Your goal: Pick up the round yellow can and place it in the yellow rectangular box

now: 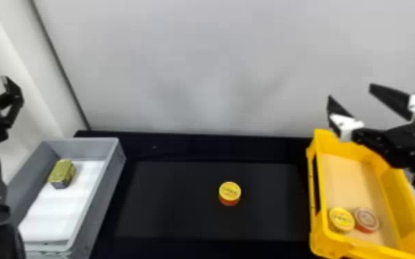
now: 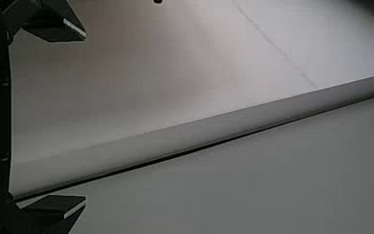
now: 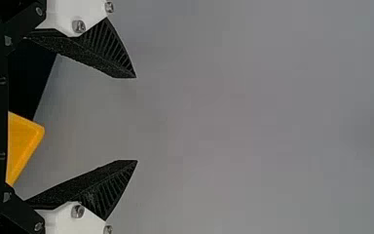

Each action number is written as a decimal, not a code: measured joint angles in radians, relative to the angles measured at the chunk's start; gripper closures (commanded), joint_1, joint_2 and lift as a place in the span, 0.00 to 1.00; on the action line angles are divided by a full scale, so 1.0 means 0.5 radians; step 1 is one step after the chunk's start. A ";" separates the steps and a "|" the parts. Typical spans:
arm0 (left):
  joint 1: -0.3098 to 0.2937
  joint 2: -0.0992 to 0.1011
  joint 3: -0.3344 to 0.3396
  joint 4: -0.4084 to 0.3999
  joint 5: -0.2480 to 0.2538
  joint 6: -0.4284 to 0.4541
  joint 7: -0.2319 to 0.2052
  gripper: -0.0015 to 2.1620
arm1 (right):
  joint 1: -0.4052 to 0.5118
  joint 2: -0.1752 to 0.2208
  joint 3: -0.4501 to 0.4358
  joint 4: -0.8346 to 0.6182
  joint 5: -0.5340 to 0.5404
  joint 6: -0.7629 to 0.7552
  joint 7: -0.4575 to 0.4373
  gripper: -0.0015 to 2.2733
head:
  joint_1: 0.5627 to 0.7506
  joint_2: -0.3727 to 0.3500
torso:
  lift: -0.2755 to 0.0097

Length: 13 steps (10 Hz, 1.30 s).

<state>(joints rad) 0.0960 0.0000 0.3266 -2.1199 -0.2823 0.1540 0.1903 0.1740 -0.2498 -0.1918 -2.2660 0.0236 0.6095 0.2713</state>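
black counter [image 1: 169, 217] carries your round yellow can [image 1: 230, 193] well in from the far edge, so bring the right gripper [image 1: 350, 90], empty jaws spread wide, high past the yellow rectangular box [image 1: 324, 241], then lower squarely and close evenly.

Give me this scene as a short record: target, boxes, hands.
target: round yellow-and-red can, on black tabletop between boxes
destination: yellow rectangular plastic box, at right
inside it: round yellow-topped can, round red can with pale lid
other box: grey rectangular box, at left
inside it: small gold-and-grey block
right hand: open, empty, raised by yellow box
left hand: open, empty, far left
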 measured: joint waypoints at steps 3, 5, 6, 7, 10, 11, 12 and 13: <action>-0.002 0.000 -0.001 0.006 0.000 0.002 0.000 0.05 | 0.033 0.004 0.194 0.039 -0.048 0.188 -0.001 0.10 | 0.70 0.53 | 0.76; -0.002 0.000 -0.003 0.009 0.000 0.002 0.000 0.05 | 0.053 0.005 0.290 0.114 -0.099 0.264 0.020 0.10 | 0.70 0.53 | 0.76; -0.002 0.000 -0.003 0.009 0.000 0.002 0.000 0.05 | 0.065 0.004 0.327 0.179 -0.113 0.276 0.043 0.10 | 0.70 0.53 | 0.76; -0.002 0.000 -0.003 0.009 0.001 0.002 0.000 0.05 | 0.074 0.001 0.363 0.253 -0.113 0.275 0.065 0.10 | 0.70 0.53 | 0.76; -0.003 0.000 0.001 0.009 0.003 0.000 0.000 0.05 | 0.075 -0.003 0.443 0.503 -0.038 0.229 0.132 0.10 | 0.70 0.53 | 0.76; -0.003 0.000 0.003 0.009 0.003 -0.002 0.000 0.05 | 0.071 -0.004 0.456 0.571 -0.021 0.218 0.143 0.10 | 0.70 0.53 | 0.76; -0.003 0.000 0.004 0.009 0.003 -0.004 0.000 0.05 | 0.056 -0.004 0.471 0.634 -0.014 0.211 0.161 0.10 | 0.70 0.53 | 0.76; -0.003 0.000 0.004 0.009 0.003 -0.004 0.000 0.05 | 0.025 -0.004 0.494 0.704 -0.009 0.199 0.189 0.10 | 0.70 0.53 | 0.76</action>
<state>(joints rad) 0.0943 0.0000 0.3288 -2.1153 -0.2807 0.1520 0.1903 0.1867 -0.2516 0.0552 -1.9138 0.0190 0.7092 0.3658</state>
